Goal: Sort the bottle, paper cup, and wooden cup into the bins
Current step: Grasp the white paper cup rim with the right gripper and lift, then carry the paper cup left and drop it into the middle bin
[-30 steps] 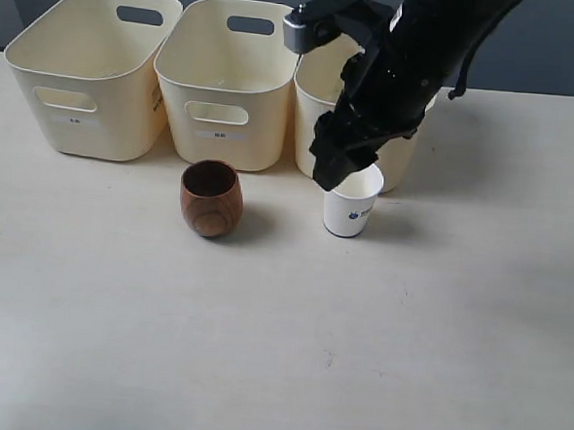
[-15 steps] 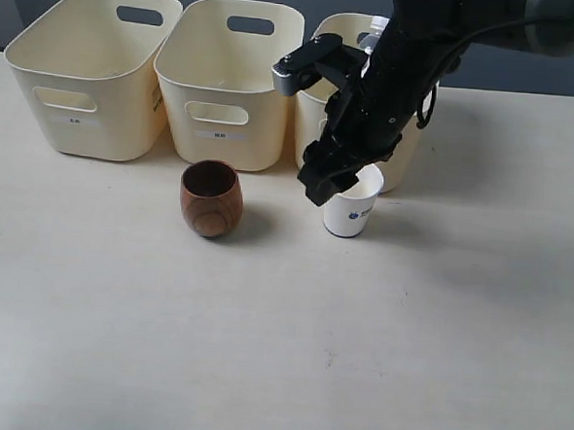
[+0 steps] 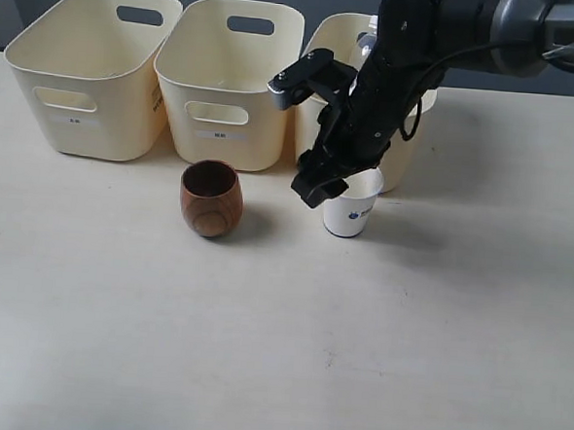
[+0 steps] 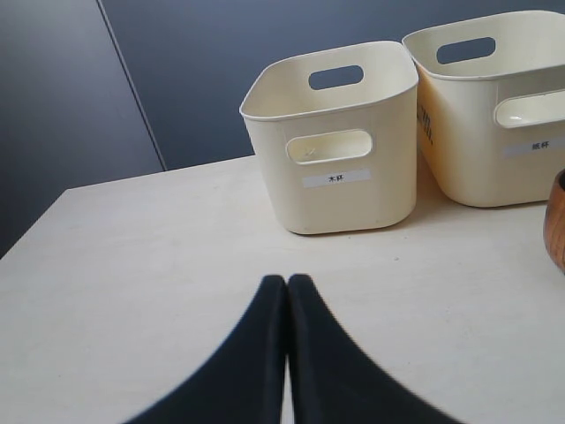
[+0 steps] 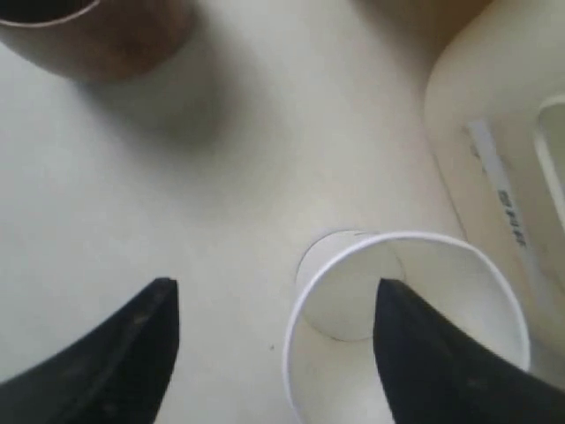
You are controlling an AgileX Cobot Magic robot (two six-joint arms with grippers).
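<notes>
The right gripper (image 5: 275, 291) hung wide and empty astride one wall of the upright paper cup (image 3: 351, 213) just before the rightmost bin (image 3: 305, 119), so the sound move was to sink squarely and pinch gently, lest the paper buckle.

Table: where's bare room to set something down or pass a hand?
Freest: the near half of the table, in front of the wooden cup and paper cup. The gap between the cups is bare too. Crowded: the paper cup, where the right gripper straddles its rim beside the right bin.
</notes>
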